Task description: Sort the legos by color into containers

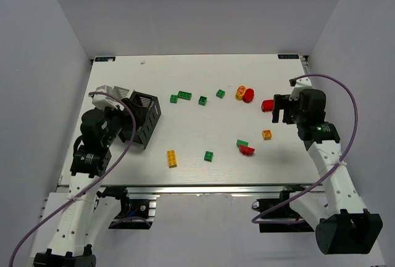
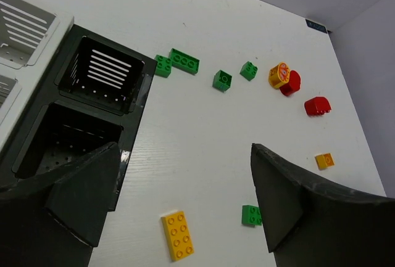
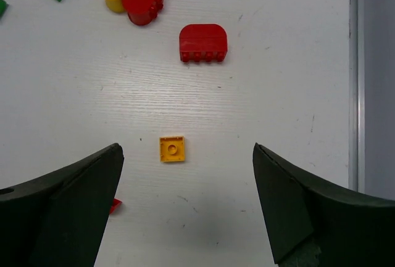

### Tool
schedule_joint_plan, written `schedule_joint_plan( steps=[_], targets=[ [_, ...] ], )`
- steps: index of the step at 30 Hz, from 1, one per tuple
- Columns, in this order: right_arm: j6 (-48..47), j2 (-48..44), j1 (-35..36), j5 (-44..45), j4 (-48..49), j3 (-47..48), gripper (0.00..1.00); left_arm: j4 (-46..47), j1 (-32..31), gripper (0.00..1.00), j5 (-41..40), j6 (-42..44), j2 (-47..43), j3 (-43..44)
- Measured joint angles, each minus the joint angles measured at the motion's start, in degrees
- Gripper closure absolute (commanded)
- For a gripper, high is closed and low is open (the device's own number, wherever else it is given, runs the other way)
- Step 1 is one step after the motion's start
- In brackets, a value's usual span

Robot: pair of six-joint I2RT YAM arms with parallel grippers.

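Legos (image 1: 184, 95) lie loose over the middle and right of the surface (image 1: 185, 69); none shows inside the black container (image 2: 139, 97), whose two compartments look bare. It sits at the left edge with a white container (image 2: 24, 23) just beside it, so sorted bricks must travel leftward. Right pincer (image 1: 281, 109), spread wide and empty, hovers over a small yellow-orange brick (image 3: 172, 149), a likely first pick with bare room all round, though the surface's right edge runs near. Left pincer (image 2: 185, 177), equally wide and empty, hangs at the black container's near side.
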Motion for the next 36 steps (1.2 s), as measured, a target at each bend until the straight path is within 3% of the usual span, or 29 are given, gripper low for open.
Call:
schedule_joint_plan(
  steps=[3, 8, 11, 12, 13, 14, 15, 17, 18, 20, 21, 24, 36],
  targets=[
    [-2.6, -0.2, 0.0, -4.8, -0.2, 0.0, 0.1, 0.1, 0.0, 0.1, 0.8, -0.5, 0.6, -0.2],
    [-18.9, -5.7, 0.1, -25.9, -1.4, -3.9, 0.11, -0.1, 0.0, 0.22, 2.8, -3.1, 0.9, -0.7],
    [-28.9, -10.1, 0.3, -38.1, -3.1, -7.4, 0.1, -0.3, 0.0, 0.35, 4.0, -4.8, 1.2, -1.0],
    [-31.5, -10.5, 0.3, -41.1, -4.1, -7.7, 0.11, -0.4, 0.0, 0.46, 4.4, -5.4, 1.3, -1.2],
    [-33.8, -10.6, 0.4, -44.3, -4.5, -8.0, 0.13, -0.3, 0.0, 0.52, 5.0, -6.0, 1.3, -1.7],
    [-35.3, -10.5, 0.4, -46.8, -4.5, -8.3, 0.18, -0.3, -0.1, 0.56, 5.4, -6.6, 1.4, -2.1],
    [-36.3, -10.0, 0.4, -48.9, -4.6, -8.6, 0.35, -0.3, -0.4, 0.61, 5.7, -7.2, 1.6, -2.5],
    [-36.3, -8.5, 0.4, -51.8, -4.2, -9.2, 0.57, -1.0, -1.5, 0.61, 5.4, -8.2, 2.3, -2.9],
    [-35.0, -7.5, 0.4, -52.6, -3.5, -9.6, 0.67, -1.4, -2.5, 0.56, 5.1, -8.5, 2.8, -2.9],
    [-32.0, -4.7, 0.4, -53.1, -1.8, -10.4, 0.64, -2.5, -4.8, 0.48, 4.0, -8.9, 3.5, -2.8],
    [-30.6, -3.7, 0.4, -53.1, -1.3, -10.7, 0.48, -3.3, -6.1, 0.4, 3.1, -9.1, 3.8, -2.7],
    [-26.7, -2.2, 0.4, -52.6, 0.4, -11.3, 0.21, -5.7, -9.2, 0.32, 0.7, -9.4, 5.0, -1.4],
    [-26.5, -3.8, 2.9, -53.9, 2.5, -13.1, 0.21, -5.6, -27.0, 0.25, -10.3, -10.8, 16.9, 2.7]
  ],
)
